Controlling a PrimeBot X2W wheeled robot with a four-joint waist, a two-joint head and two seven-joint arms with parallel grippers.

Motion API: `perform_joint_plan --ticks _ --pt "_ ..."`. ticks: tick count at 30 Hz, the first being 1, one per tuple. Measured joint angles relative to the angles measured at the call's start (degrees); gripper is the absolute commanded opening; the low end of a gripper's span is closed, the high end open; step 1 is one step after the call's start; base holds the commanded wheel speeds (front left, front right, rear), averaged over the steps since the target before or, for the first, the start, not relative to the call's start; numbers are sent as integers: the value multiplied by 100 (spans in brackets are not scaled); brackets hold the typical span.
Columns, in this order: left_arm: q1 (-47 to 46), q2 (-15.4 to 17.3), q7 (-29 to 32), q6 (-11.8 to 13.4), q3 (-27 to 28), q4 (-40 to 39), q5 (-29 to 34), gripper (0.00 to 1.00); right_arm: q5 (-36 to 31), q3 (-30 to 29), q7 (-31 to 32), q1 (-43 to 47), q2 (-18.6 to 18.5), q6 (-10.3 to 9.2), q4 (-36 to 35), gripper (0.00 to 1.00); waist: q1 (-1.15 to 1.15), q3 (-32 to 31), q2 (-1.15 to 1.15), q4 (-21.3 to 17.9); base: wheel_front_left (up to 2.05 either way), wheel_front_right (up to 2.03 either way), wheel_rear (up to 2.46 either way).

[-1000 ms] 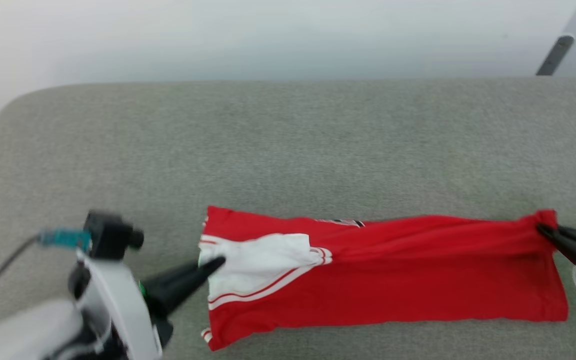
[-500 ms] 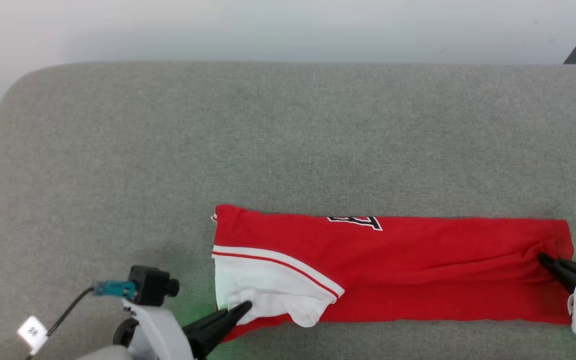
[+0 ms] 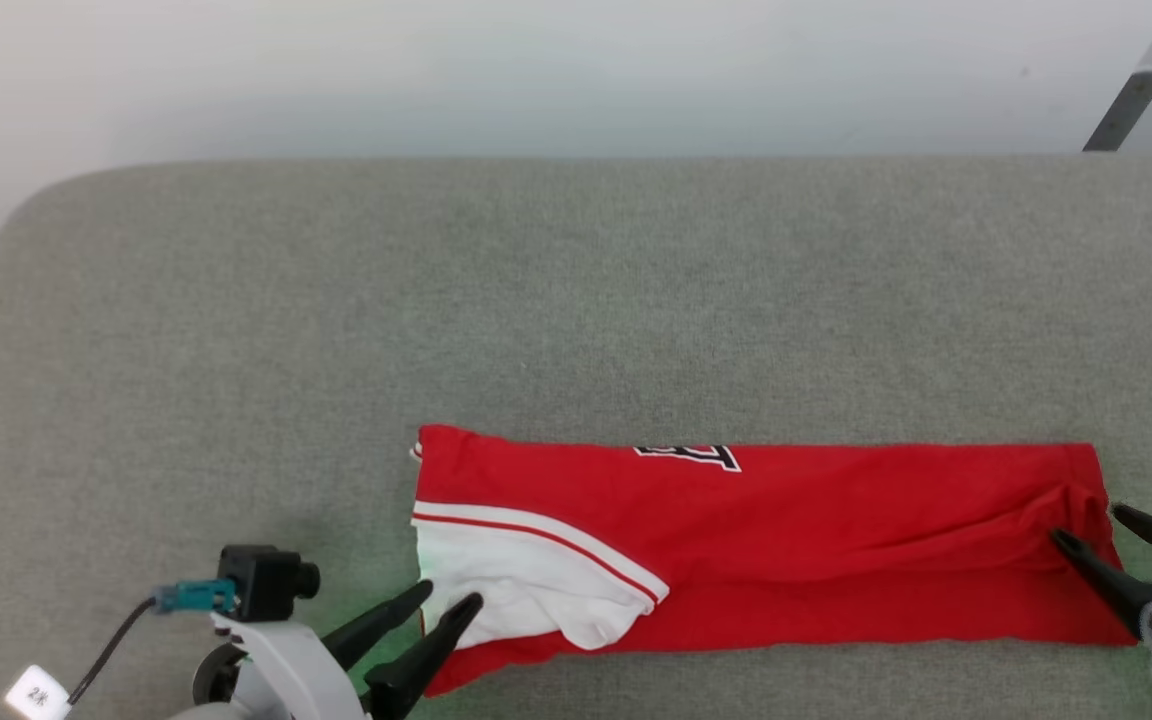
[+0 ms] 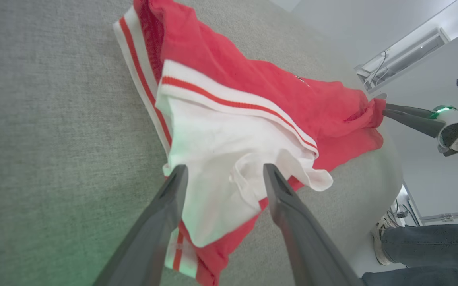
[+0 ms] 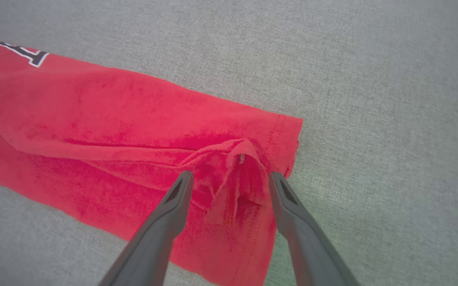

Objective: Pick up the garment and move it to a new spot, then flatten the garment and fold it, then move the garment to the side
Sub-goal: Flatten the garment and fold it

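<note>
Your garment [image 3: 786, 540] lies in a long folded band across the near part of the grey cushion [image 3: 536, 300], its white panel at your left end and its red hem at your right. Your left gripper [image 3: 451, 592] stands wide open and grips nothing. In the left wrist view the two fingers straddle the loose corner of the white panel, one at its outer edge and one over the rumpled flap. Your right gripper [image 3: 1086, 522] is spread just as wide and is also empty. In the right wrist view a pinched-up ridge of red cloth stands between its fingers at the hem end.

I can't tell whether any fingertip is actually touching the fabric. The black number [image 3: 688, 456] is cut off by the far fold, so you only see its lower part. A person's leg [image 4: 431, 242] in jeans and a shoe [image 4: 384, 238] sit at the frame edge beyond the cushion, mostly cropped.

The count is one garment, two grippers with four fingers in all, and one shoe.
</note>
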Motion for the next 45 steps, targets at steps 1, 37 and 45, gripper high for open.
perform_joint_plan --ticks 1,37,45 --pt "67 -20 -13 0 81 18 52 100 30 -62 23 89 -59 0 -46 100 0 -41 0 3 0 0 0" --pt "2615 -3227 -35 224 6261 113 6100 100 -537 -2625 3080 110 1168 -5 1397 25 0 -13 0 1141 0 0 0" --pt "2632 -3416 -34 51 6592 216 6503 100 -875 -3042 3026 36 1615 1 1118 0 0 28 0 983 0 0 0"
